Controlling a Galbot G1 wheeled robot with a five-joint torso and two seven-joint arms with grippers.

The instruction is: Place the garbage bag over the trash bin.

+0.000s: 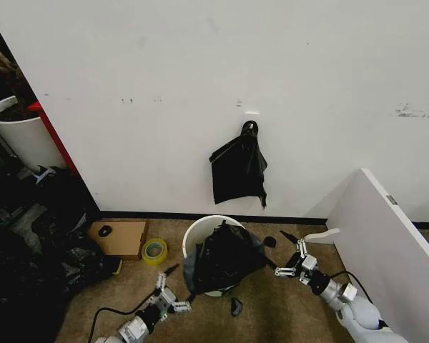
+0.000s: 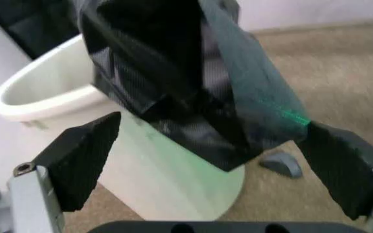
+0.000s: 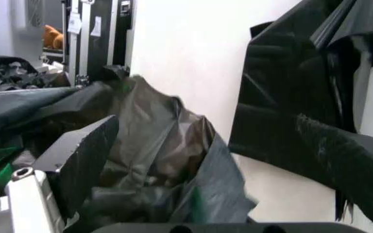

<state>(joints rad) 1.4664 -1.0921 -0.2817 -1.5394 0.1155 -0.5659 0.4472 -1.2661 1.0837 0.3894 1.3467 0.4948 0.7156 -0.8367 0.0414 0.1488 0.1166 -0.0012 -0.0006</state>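
While the trash bin [image 1: 200,232] stands upright on the carpet near the wall, mouth up, the garbage bag [image 1: 224,259] lies crumpled over its front rim and spills down the near side, the back rim bare. The left gripper [image 1: 173,288] is moving, open, beside the bag's left edge, and the right gripper [image 1: 292,254], also open, just right of it. Carpet lies open in front.
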